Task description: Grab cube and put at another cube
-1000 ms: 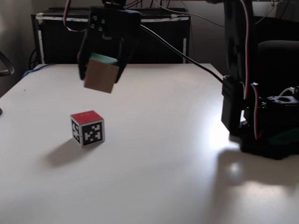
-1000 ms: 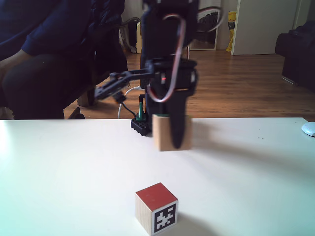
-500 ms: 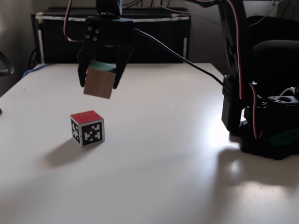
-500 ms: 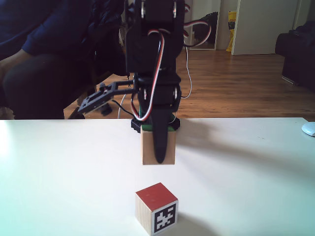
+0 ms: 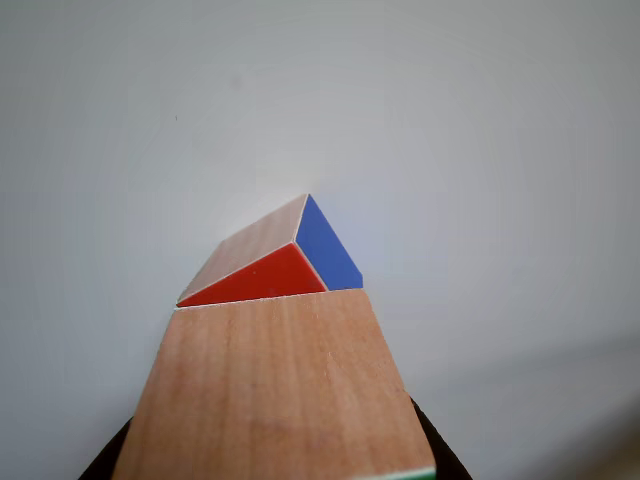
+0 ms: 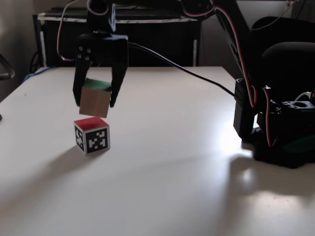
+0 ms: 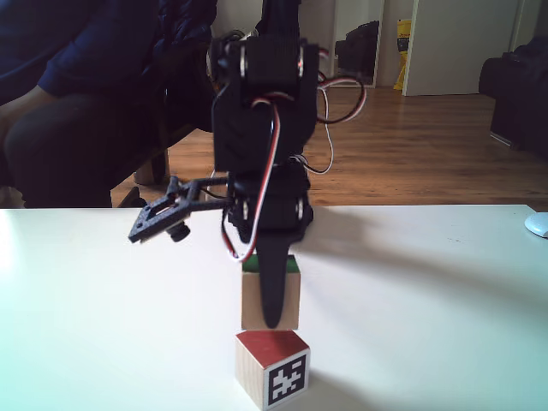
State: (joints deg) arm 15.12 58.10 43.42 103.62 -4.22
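Note:
My gripper (image 6: 94, 103) is shut on the green-faced wooden cube (image 6: 94, 100), with its green face up. That cube (image 7: 291, 300) hangs just above the other cube (image 7: 271, 369), which sits on the white table with its red face up and a black-and-white printed face toward the camera. In a fixed view the other cube (image 6: 92, 134) lies directly under the held one, with a thin gap between them. In the other view the held cube's plain wood face (image 5: 275, 390) covers the near half, and the other cube (image 5: 270, 265) shows beyond it with its red and blue faces.
The arm's base (image 6: 278, 132) stands at the right of the white table (image 6: 167, 187). A seated person (image 7: 77, 94) is behind the table's far edge. A black cabinet (image 6: 157, 42) runs along the back in a fixed view.
The gripper has come down and toward the other cube with the green-faced cube, from well above and behind it to just over its red top.

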